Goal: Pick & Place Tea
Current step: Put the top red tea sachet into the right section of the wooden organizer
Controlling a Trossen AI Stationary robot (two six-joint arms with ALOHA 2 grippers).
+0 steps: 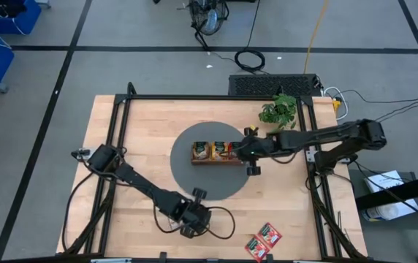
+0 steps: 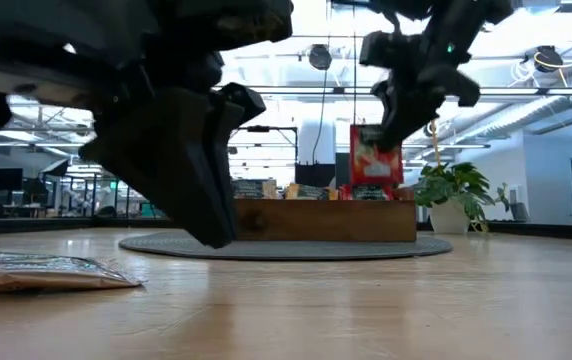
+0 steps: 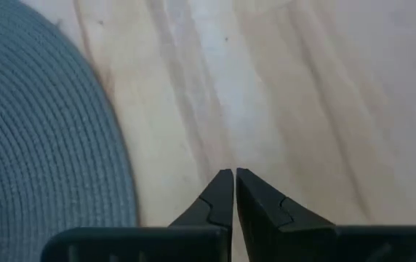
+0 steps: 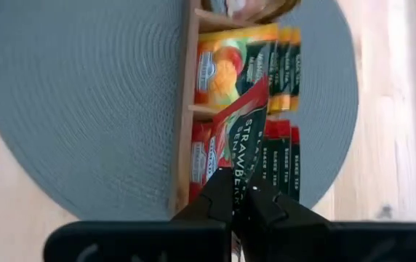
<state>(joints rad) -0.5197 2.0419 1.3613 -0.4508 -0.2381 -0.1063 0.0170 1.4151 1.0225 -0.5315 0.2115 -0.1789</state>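
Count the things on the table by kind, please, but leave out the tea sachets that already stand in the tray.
red tea sachets lying on the table: 2
tea sachet lying under the left arm: 1
red tea sachet held by the right gripper: 1
wooden tray: 1
round grey mat: 1
potted plant: 1
Total: 7

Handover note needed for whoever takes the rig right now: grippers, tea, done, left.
Right gripper: shut on a red sachet, holding it over the wooden tray on the grey mat, above the compartment that already holds red sachets.
Left gripper: shut, empty, over bare table near the mat's front edge.
Tea: orange sachets stand in the middle compartment; two red sachets lie loose at the table's front right, another under the left arm.
Done: tray partly filled.
Left: lower and release the held sachet, then probably fetch the three loose ones.
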